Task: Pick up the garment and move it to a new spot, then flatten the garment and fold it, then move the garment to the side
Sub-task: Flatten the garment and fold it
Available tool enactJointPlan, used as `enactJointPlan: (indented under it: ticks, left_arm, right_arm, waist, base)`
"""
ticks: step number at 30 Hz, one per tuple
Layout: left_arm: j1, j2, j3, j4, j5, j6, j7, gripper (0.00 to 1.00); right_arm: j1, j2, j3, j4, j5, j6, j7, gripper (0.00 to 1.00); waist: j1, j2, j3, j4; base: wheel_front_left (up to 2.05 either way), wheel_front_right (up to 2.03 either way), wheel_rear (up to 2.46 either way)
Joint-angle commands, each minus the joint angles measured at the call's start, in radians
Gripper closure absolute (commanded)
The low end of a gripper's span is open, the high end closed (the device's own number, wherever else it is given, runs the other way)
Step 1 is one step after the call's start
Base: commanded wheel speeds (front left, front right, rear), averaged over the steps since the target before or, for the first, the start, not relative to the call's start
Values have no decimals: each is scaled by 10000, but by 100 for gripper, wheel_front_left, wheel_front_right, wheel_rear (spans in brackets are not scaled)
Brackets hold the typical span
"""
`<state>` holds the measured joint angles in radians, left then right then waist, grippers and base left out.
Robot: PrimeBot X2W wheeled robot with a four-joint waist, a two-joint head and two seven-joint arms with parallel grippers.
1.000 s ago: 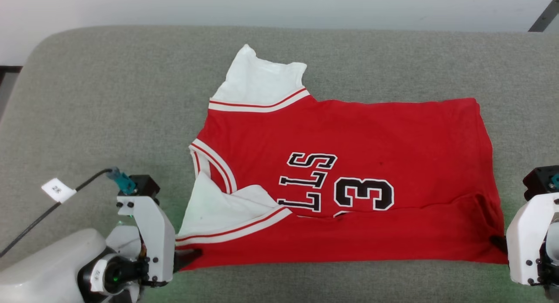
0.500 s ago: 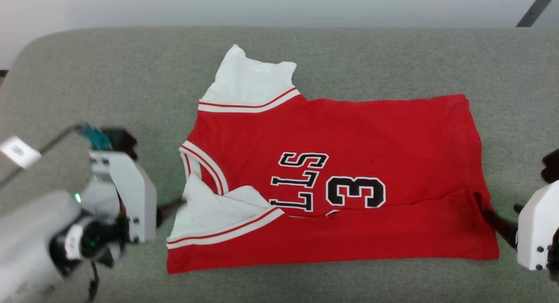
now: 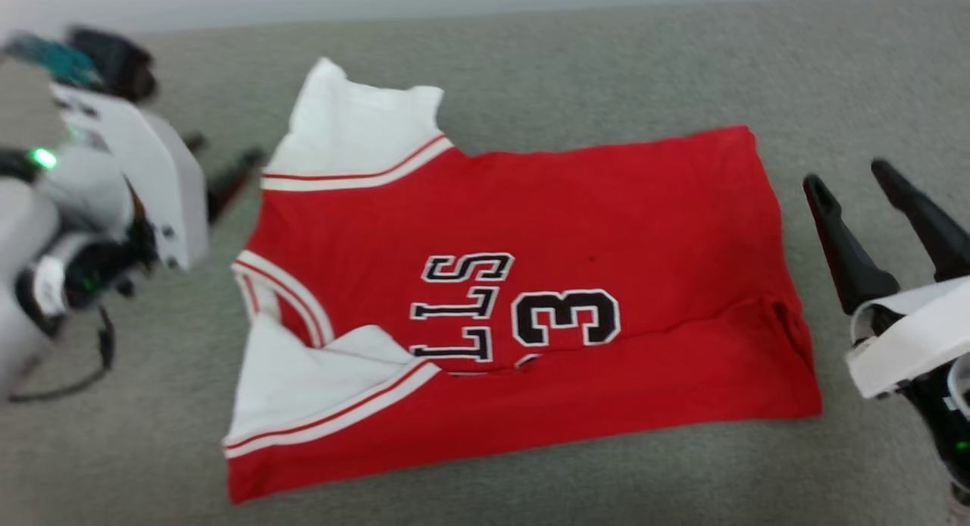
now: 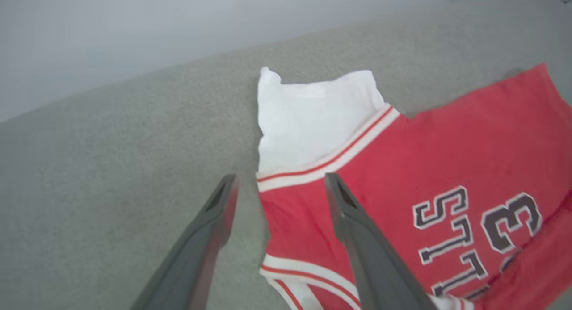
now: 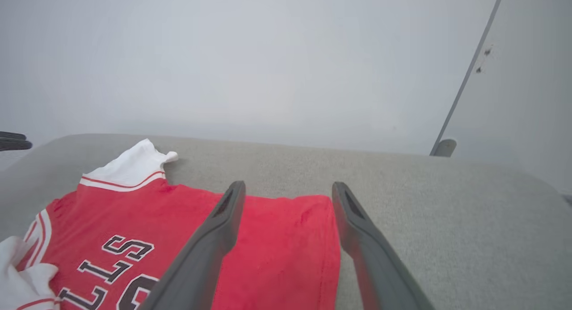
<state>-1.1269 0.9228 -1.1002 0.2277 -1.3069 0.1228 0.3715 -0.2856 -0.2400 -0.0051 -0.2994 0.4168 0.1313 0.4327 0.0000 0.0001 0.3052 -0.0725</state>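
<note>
Soft, even light is washing over everything, barely throwing any shadows. Head view is smearing with motion blur, the left hand (image 3: 227,150) worst; wrist views are looking hazy up top.

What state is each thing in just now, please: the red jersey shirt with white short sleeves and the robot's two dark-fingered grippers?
Red jersey shirt with white short sleeves: lying on the grey padded surface, lettering up, near long edge folded over the lettering, held by neither gripper.
Left gripper: open, empty, by the far sleeve.
Right gripper: open, empty, beside the hem.
</note>
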Motion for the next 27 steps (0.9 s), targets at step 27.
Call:
enactJointPlan:
  ticks: [27]
  left_arm:
    - [-3050, -1389, -381, 5702, 851, -2068, 2252, 0]
  right_arm:
    - [-513, 682, 791, 1364, -246, -9, -3009, 0]
  waist:
    - [0, -1, 2717, -2204]
  base:
    - [0, 0, 0]
